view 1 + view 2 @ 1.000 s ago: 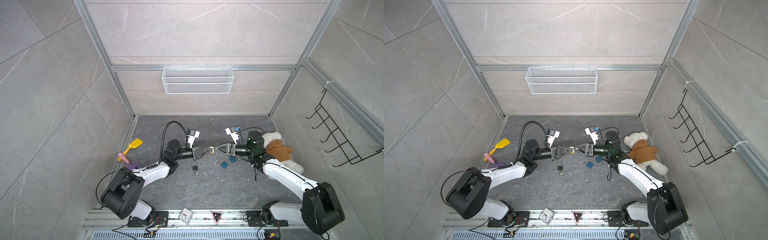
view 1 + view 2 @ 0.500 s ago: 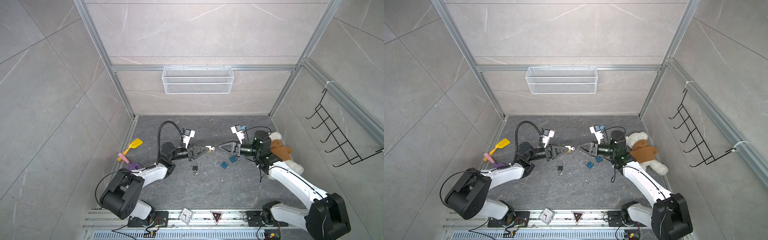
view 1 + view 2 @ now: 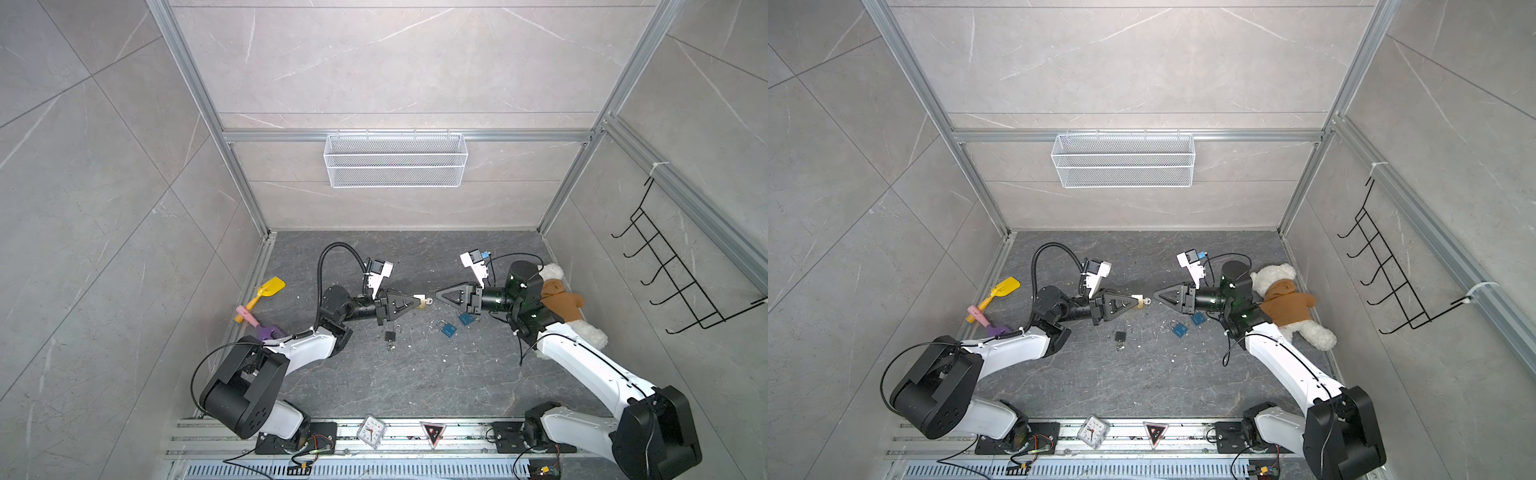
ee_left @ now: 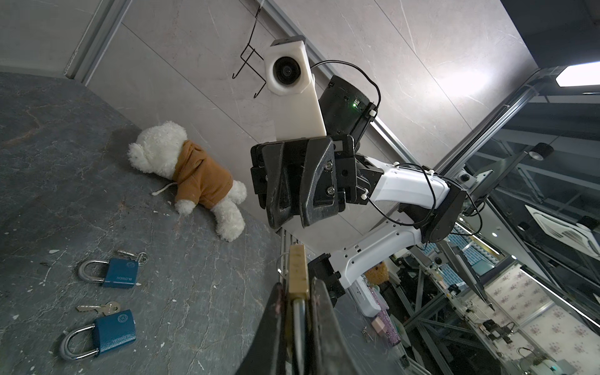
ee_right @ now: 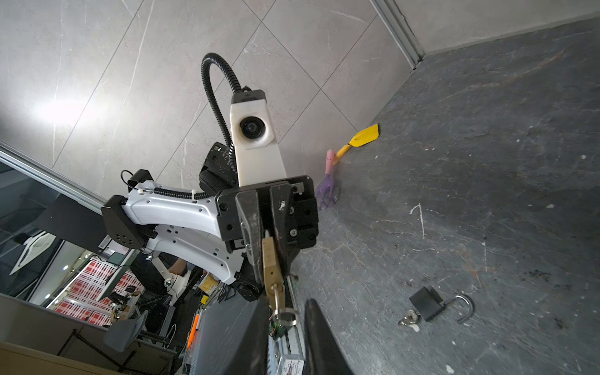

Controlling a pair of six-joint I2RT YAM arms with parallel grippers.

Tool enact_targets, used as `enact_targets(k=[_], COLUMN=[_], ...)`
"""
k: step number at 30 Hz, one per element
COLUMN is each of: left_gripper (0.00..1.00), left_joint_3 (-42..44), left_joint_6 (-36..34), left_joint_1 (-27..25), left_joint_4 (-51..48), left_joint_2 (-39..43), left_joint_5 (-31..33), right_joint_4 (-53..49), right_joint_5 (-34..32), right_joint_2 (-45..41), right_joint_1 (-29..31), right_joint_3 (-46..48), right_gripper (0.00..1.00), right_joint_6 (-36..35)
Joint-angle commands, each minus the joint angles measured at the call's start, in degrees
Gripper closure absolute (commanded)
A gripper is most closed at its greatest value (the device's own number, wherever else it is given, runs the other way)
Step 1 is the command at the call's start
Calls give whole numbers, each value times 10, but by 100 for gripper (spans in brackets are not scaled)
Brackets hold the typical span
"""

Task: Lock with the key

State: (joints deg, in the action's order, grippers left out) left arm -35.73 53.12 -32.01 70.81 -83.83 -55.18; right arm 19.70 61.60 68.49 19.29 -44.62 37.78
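I have the brass padlock (image 4: 298, 269) clamped in the left gripper (image 3: 417, 302), held up off the table (image 3: 415, 374) near the middle of the workspace. Its key (image 5: 277, 300) is seated in the lock's end face and sticks straight out towards the right gripper (image 3: 1155, 296). The line that matters is the one the two grippers share. Lock body and key lie end to end along it, roughly level, and the right gripper meets them nose-on from the opposite side. It is the only free one, and it is just short of the key. Its jaws stand a narrow way apart with nothing pinched between them. In the right wrist view the key's split ring (image 5: 285, 316) hangs in the gap between the fingers. I judge the next step to be closing on the key's head and twisting about that shared axis. The risk is nipping the loose ring rather than the head. I cannot tell whether the shackle is pushed home, because the left fingers hide it. Nothing stands between the grippers. Below them on the table lie a black padlock (image 3: 390, 336) with its shackle swung open and two blue padlocks (image 3: 449, 329), each with its own key beside it. A teddy bear (image 3: 557, 299) sits behind the right arm, and a yellow toy shovel (image 3: 272, 289) lies well off by the left wall.
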Motion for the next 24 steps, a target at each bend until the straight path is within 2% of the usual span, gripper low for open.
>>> enact_targets(k=[1,14,18,24], left_gripper=[100,100,100,100], left_joint_3=[-12,-17,-16,-14], left_joint_6=[-8,2,2,0], left_joint_1=[-3,-3,-3,-4], left_joint_4=[44,44,42,38], left_joint_2=[-3,-4,1,2], left_joint_5=[-9,-5,-5,-4], right_joint_4=[30,16,-19,-21], right_joint_5=[16,8,-13,-20], right_joint_2=[-1,8,0,1], right_joint_1=[8,30,30,30], right_joint_3=[-1,1,-5,-9], right_gripper=[79,80,78,75], right_joint_6=[9,-5,-31,-32])
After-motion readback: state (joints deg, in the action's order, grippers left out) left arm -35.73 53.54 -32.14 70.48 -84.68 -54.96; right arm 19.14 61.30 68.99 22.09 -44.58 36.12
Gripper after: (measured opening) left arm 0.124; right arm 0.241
